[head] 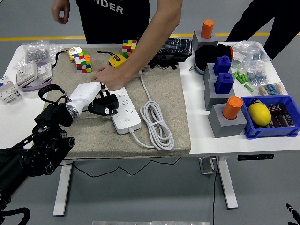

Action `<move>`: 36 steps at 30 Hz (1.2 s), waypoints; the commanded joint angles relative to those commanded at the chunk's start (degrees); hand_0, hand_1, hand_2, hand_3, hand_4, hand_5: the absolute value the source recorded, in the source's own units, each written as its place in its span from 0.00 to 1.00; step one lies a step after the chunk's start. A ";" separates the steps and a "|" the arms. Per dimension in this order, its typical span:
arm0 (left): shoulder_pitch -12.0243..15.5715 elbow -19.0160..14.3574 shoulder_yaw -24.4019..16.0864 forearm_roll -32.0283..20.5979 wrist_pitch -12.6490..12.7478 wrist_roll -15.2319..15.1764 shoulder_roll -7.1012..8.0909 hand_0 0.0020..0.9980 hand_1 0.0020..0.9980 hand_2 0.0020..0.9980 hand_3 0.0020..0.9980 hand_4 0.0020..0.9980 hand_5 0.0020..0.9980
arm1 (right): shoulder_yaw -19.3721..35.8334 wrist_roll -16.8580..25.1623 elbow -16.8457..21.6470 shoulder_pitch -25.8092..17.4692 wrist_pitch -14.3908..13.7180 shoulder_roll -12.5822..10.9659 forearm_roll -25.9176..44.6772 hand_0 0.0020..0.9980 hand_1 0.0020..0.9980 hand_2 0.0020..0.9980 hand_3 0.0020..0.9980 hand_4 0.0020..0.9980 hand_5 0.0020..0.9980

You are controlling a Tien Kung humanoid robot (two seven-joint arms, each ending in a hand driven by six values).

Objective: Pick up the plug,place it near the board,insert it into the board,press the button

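Observation:
My left hand (96,98), white with dark fingers, is shut on a black plug (105,104) at the left edge of the white power strip (124,112), which lies on the beige mat (164,93). The plug touches the strip's left side. A person's hand (111,77) presses on the far end of the strip, just behind my hand. The strip's white cable (156,121) is coiled to its right. A bit of my right hand shows at the bottom right corner.
The person's other hand (60,10) is raised above the table's far left. Two colour cubes (83,62) (129,47), a yellow tape measure (117,60) and a black case (171,50) lie behind. Grey blocks (225,115) and a blue bin (272,119) stand right.

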 joint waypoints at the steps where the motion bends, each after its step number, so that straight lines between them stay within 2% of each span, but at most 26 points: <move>1: -0.04 -0.02 -0.01 0.05 0.12 0.03 -0.05 0.22 0.24 0.38 0.46 1.00 0.33 | 0.14 0.00 0.00 0.03 0.01 0.01 -0.13 0.79 0.74 0.73 0.78 1.00 0.94; 3: -0.10 -0.04 -0.04 0.32 0.35 0.10 -0.07 0.22 0.24 0.38 0.46 1.00 0.33 | 0.13 -0.01 0.00 0.03 0.03 -0.01 -0.16 0.79 0.74 0.73 0.78 1.00 0.94; 4: -0.16 -0.06 -0.03 0.48 0.50 0.14 -0.06 0.22 0.23 0.36 0.45 1.00 0.29 | 0.08 0.00 0.00 0.04 0.02 -0.04 -0.09 0.79 0.74 0.73 0.78 1.00 0.94; 9: -0.08 0.11 -0.01 1.06 1.52 0.03 -0.05 0.22 0.23 0.36 0.45 1.00 0.29 | 0.17 -0.08 0.00 -0.10 0.00 -0.16 -0.23 0.79 0.74 0.73 0.78 1.00 0.94; 10: -0.06 0.12 0.05 1.11 1.66 0.01 -0.06 0.20 0.18 0.32 0.44 0.96 0.26 | 0.17 -0.11 0.00 -0.13 0.01 -0.18 -0.26 0.79 0.74 0.73 0.78 1.00 0.94; 14: 0.06 0.06 0.20 1.22 1.90 -0.07 -0.06 0.20 0.18 0.32 0.44 0.96 0.26 | 0.04 -0.08 0.00 -0.27 0.02 -0.16 -0.13 0.79 0.74 0.73 0.78 1.00 0.94; 15: 0.13 0.05 0.32 1.43 1.79 -0.03 -0.03 0.18 0.15 0.29 0.41 0.93 0.19 | -0.15 -0.03 0.00 -0.32 0.01 -0.16 0.07 0.79 0.74 0.73 0.78 1.00 0.94; 21: 0.36 0.25 0.58 2.19 1.58 0.20 -0.12 0.18 0.15 0.29 0.41 0.93 0.19 | -0.23 0.03 0.00 -0.37 -0.02 -0.23 0.10 0.79 0.74 0.73 0.78 1.00 0.94; 22: 0.42 0.24 0.66 2.48 1.35 0.36 -0.15 0.15 0.11 0.24 0.40 0.88 0.08 | -0.21 0.02 0.00 -0.39 -0.02 -0.25 0.11 0.79 0.74 0.73 0.78 1.00 0.94; 27: 0.48 -0.05 0.81 2.65 0.57 0.75 -0.06 0.15 0.11 0.24 0.40 0.88 0.08 | 0.01 -0.11 0.00 -0.51 0.02 -0.23 0.01 0.79 0.74 0.73 0.78 1.00 0.94; 28: 0.48 -0.04 0.74 2.40 0.53 0.65 -0.05 0.15 0.13 0.28 0.42 0.85 0.03 | 0.03 -0.12 0.00 -0.52 0.03 -0.22 0.00 0.79 0.74 0.73 0.78 1.00 0.94; 33: 0.62 0.15 0.29 1.41 0.03 -0.10 -0.17 0.15 0.13 0.28 0.42 0.85 0.03 | 0.13 -0.11 0.00 -0.55 0.09 -0.16 0.00 0.79 0.74 0.73 0.78 1.00 0.94; 34: 0.64 0.11 0.43 1.19 -0.09 -0.16 -0.20 0.15 0.11 0.22 0.33 0.84 0.00 | -0.03 -0.07 0.00 -0.52 0.12 -0.19 0.17 0.79 0.74 0.73 0.78 1.00 0.93; 36: 0.61 -0.07 0.76 1.90 0.56 0.10 -0.26 0.15 0.11 0.22 0.33 0.84 0.00 | -0.04 -0.06 0.00 -0.45 0.12 -0.24 0.19 0.79 0.74 0.73 0.78 1.00 0.93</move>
